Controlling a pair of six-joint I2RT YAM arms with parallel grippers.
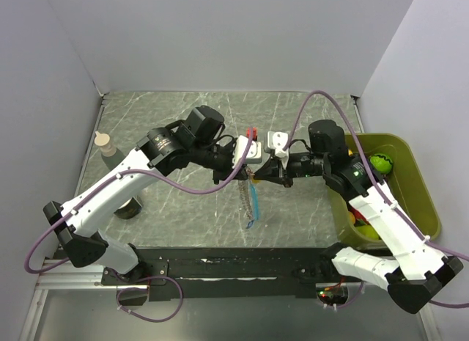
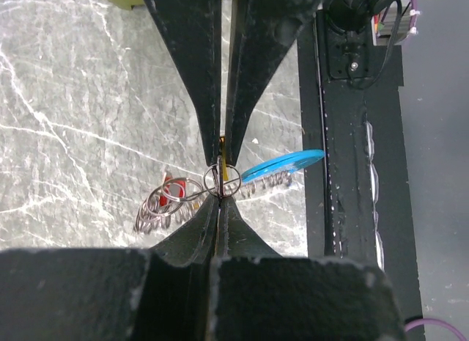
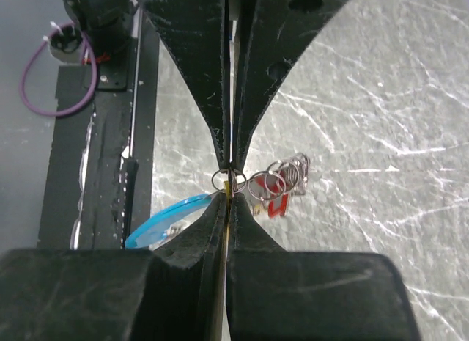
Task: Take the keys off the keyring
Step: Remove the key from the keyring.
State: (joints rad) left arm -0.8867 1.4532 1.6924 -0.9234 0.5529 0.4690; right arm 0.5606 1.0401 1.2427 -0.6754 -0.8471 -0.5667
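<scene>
Nearest me, the light-blue strip (image 1: 253,200) and floppy silvery keyring (image 1: 244,198) hang over the worktop (image 1: 190,218), light and slippery. Beyond, left claw (image 2: 220,203) and right claw (image 3: 229,194) meet tip to tip, the left clamped on one small keyring loop, the right on a small yellow key; I'd grip the stiff ring, not loose links

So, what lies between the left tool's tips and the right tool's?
Only a small ring of the keyring and a small yellow key, with the left tool shut on the ring and the right tool on the key, tip to tip. Both wrist views show it.
</scene>
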